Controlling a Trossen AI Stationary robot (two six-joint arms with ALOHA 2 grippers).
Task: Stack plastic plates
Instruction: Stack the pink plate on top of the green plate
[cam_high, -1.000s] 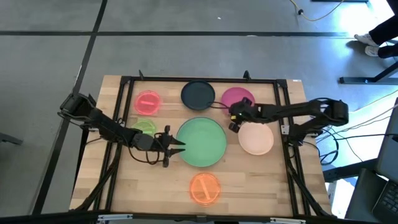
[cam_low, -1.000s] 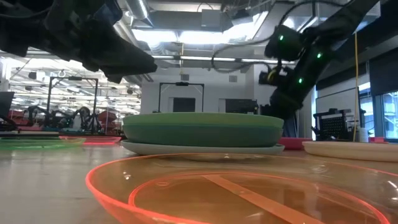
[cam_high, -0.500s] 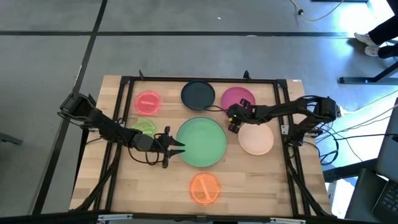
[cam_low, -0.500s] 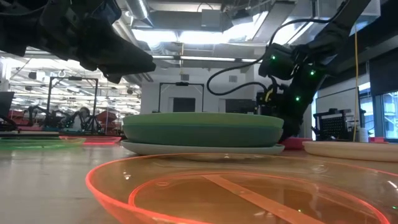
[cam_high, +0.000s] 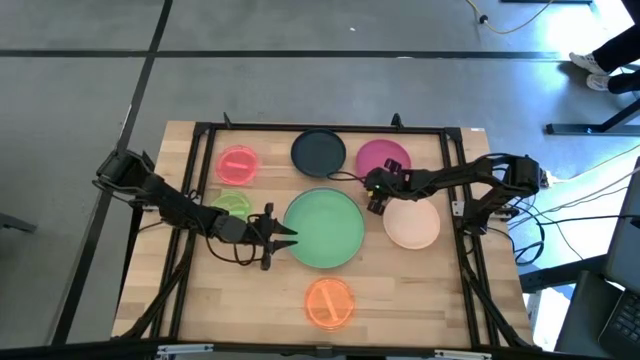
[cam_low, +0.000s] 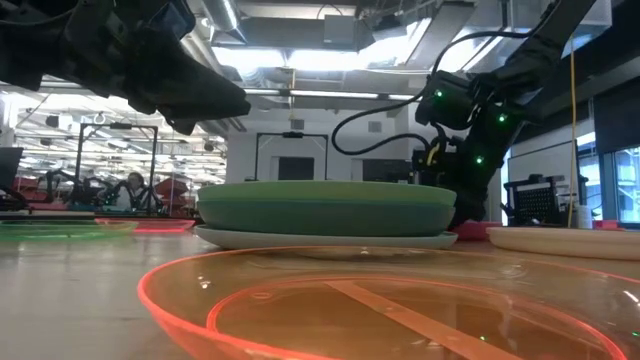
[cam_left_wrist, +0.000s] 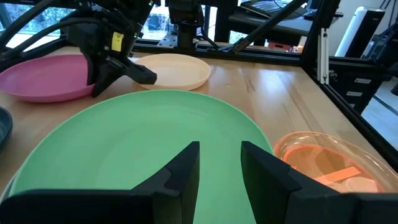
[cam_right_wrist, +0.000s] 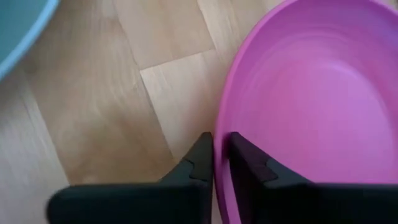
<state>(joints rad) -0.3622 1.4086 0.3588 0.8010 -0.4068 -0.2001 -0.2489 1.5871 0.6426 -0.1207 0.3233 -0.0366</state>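
Note:
A large light green plate (cam_high: 323, 228) tops a stack in the table's middle, with a pale plate (cam_low: 320, 240) under it. The magenta plate (cam_high: 385, 157) lies flat at the far right, next to the navy plate (cam_high: 318, 151). The peach plate (cam_high: 412, 222) lies right of the stack. Small plates lie apart: red-pink (cam_high: 237, 165), lime (cam_high: 232, 205), orange (cam_high: 329, 302). My right gripper (cam_high: 375, 197) is down at the magenta plate's near-left rim and shut on it. My left gripper (cam_high: 288, 235) is open at the green plate's left edge (cam_left_wrist: 219, 149), holding nothing. My right gripper (cam_right_wrist: 222, 146) pinches the magenta plate's rim (cam_right_wrist: 219, 124) at its near-left side, one finger (cam_right_wrist: 252, 165) inside the plate and one (cam_right_wrist: 198, 163) outside. The fingers come from above, slanting in from the right. The plate lies flat on the table.
A black frame (cam_high: 205, 150) runs around the work area. Bare wood shows at the table's near left and near right, beside the orange plate. The stack's blue-grey rim (cam_right_wrist: 18, 37) is close to my right gripper.
My right gripper has gone down and a little toward the table's left, onto the magenta plate's near-left rim, and has kept still for the last half second. No plate has moved.

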